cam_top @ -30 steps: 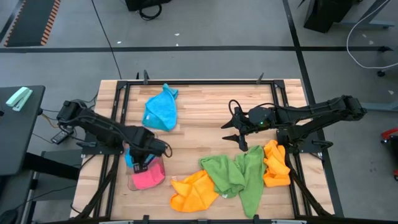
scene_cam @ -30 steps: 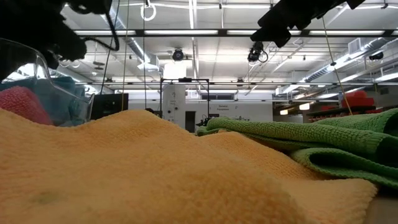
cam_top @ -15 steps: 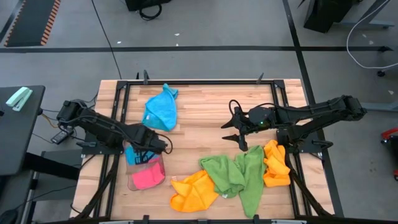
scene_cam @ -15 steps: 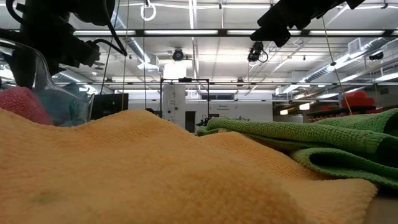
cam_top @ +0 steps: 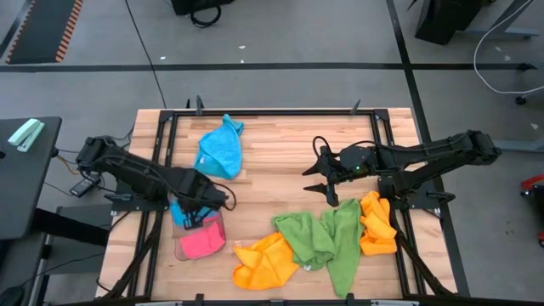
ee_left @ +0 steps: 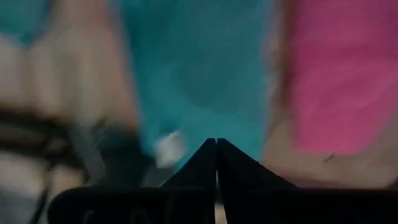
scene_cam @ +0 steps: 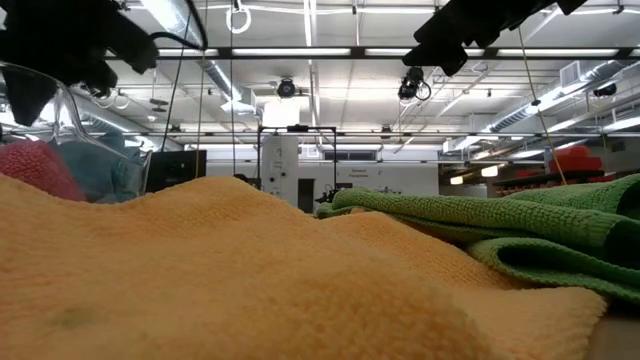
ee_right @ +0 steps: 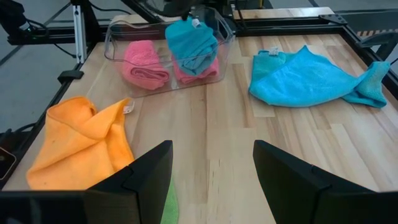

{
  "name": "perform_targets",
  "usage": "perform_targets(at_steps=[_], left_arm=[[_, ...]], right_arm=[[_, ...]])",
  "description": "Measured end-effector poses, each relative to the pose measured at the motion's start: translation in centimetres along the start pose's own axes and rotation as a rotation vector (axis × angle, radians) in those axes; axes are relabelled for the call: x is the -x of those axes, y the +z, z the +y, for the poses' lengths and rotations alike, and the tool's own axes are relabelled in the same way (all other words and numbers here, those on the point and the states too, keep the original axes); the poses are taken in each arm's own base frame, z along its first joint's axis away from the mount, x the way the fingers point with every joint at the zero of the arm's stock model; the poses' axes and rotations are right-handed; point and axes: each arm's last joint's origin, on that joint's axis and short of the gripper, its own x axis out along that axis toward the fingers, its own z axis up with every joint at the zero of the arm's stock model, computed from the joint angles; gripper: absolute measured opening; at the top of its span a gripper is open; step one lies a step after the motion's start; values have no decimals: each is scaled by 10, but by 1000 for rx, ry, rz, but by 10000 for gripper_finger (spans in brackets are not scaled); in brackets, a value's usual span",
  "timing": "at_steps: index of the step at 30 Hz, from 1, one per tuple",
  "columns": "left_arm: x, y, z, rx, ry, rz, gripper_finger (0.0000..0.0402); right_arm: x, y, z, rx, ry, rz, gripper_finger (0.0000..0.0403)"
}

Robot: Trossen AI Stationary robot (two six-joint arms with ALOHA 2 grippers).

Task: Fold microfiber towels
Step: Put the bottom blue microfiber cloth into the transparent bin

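A clear tray (ee_right: 115, 38) near the table's front left holds rolled pink towels (ee_right: 146, 62) and a folded blue towel (ee_right: 191, 45). The blue towel's top stands above the rim. My left gripper (cam_top: 197, 216) hangs over the tray, pointing down, shut above that towel's top. A second blue towel (cam_top: 219, 150) lies flat on the far left of the table. Green towels (cam_top: 321, 240) and orange towels (cam_top: 265, 260) lie crumpled along the front. My right gripper (cam_top: 326, 184) hovers open above the table's middle, holding nothing. My left gripper comes from above, pointing down, and is shut above the blue towel's top (ee_right: 184, 26), holding nothing. The towel's upper part stands above the tray rim; its lower part is inside the tray.
Another orange towel (cam_top: 377, 224) lies at the front right, under the right arm. Bare wood shows between the tray and the flat blue towel and across the middle (ee_right: 224, 118). A black frame (cam_top: 272, 111) runs along the table's edges.
My left gripper has stayed above the tray, still pointing down. The right arm has kept still.
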Motion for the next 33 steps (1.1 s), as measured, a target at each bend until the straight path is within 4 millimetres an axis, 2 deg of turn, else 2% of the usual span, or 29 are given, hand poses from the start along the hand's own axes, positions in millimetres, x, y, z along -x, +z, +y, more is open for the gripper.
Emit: perform_targets(at_steps=[2,7,16,21,25,29,33], left_arm=[[-4,3,-7,-15,-40,-47,17],[-26,3,-12,-32,-87,17,10],[-69,-11,8,-37,113,103,18],[-83,-13,10,-51,117,92,9],[-77,-15,11,-21,138,124,12],[-52,-14,8,-16,154,148,26],[-28,-6,2,-19,130,75,27]], right_arm=[[0,0,0,0,0,2,233],[0,-1,0,-2,0,5,233],[0,0,0,2,0,4,233],[0,0,0,2,0,4,233],[0,0,0,3,0,4,233],[0,0,0,2,0,3,233],[0,0,0,3,1,3,233]])
